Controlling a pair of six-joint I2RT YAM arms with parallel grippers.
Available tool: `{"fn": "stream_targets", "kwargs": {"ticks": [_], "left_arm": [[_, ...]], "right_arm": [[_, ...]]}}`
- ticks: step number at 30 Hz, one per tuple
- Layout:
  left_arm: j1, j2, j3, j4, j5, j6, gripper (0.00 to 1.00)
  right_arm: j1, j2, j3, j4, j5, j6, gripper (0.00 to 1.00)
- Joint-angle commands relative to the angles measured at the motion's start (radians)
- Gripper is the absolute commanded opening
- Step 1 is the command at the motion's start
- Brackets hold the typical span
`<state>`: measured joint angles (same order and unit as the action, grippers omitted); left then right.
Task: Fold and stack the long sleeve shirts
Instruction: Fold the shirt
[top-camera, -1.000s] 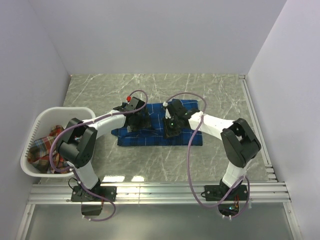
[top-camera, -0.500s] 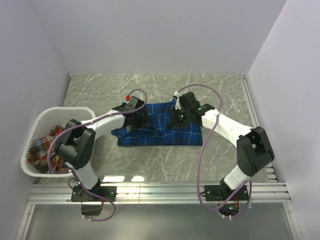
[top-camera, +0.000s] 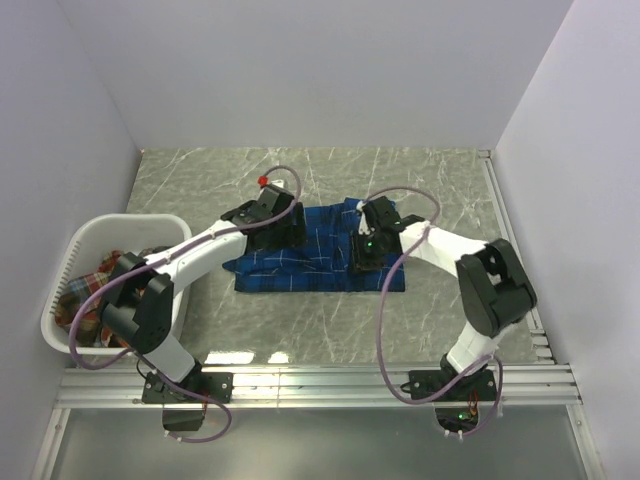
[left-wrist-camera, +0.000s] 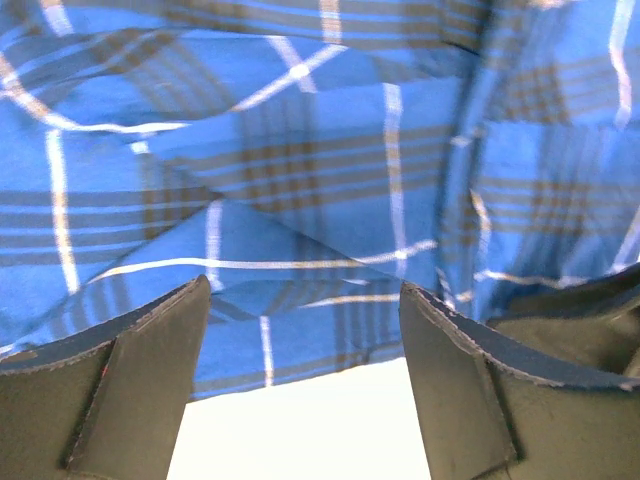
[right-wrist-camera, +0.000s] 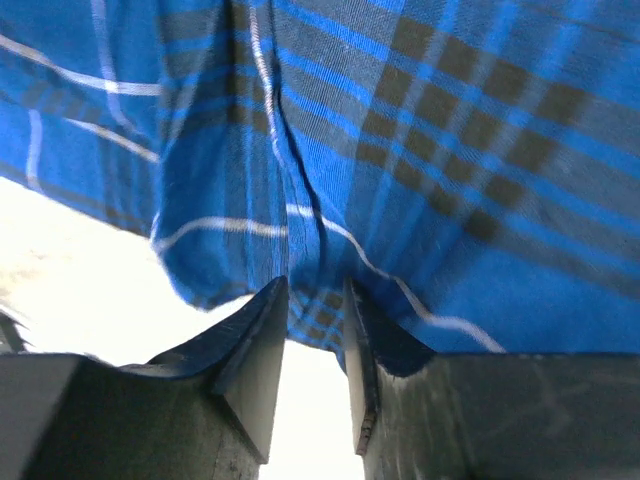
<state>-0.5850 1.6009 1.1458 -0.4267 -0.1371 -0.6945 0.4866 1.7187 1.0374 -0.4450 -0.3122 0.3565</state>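
From overhead I see the blue plaid shirt spread flat on the grey marbled table, in the middle of the frame, as a rough rectangle with a rumpled upper right corner. The left gripper sits over the shirt's upper left part. On its wrist camera its two fingers stand wide apart and released, with nothing between them. Creased blue cloth fills the view just past their tips.

The right gripper is down on the right part of the shirt. Its wrist camera shows the fingers parted only by a narrow gap, and a ridge of the blue cloth dips between the tips. I cannot tell whether that ridge is pinched or lies loose.

At the left edge of the overhead frame stands the white laundry basket, well apart from the blue shirt, with the red-orange plaid shirt bunched inside it.
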Motion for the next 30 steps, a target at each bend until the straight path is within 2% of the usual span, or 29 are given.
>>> {"fn": "stream_targets", "kwargs": {"ticks": [1,5,11,12,15,21,30], "left_arm": [[-0.07,-0.032,0.063,0.037,-0.03,0.079,0.83],[-0.168,-0.009,0.106,0.092,-0.047,0.197,0.83],[-0.357,0.105,0.21,0.131,-0.128,0.44,0.85],[-0.402,0.125,0.222,0.135,-0.137,0.493,0.86],[-0.49,0.217,0.291,0.122,-0.193,0.571,0.85],[-0.593,0.37,0.362,0.16,-0.23,0.676,0.81],[-0.595,0.531,0.411,0.163,-0.176,0.679,0.74]], "right_arm": [[-0.06,-0.152,0.024,-0.021,0.059,0.012,0.41],[-0.163,-0.316,0.007,-0.053,0.177,0.067,0.51],[-0.359,-0.503,-0.117,-0.047,0.179,0.183,0.78],[-0.403,-0.525,-0.152,-0.037,0.182,0.202,0.87],[-0.46,-0.609,-0.219,-0.015,0.202,0.278,0.98],[-0.528,-0.702,-0.276,-0.004,0.225,0.325,0.99],[-0.539,-0.711,-0.315,0.008,0.223,0.329,0.97]]}}
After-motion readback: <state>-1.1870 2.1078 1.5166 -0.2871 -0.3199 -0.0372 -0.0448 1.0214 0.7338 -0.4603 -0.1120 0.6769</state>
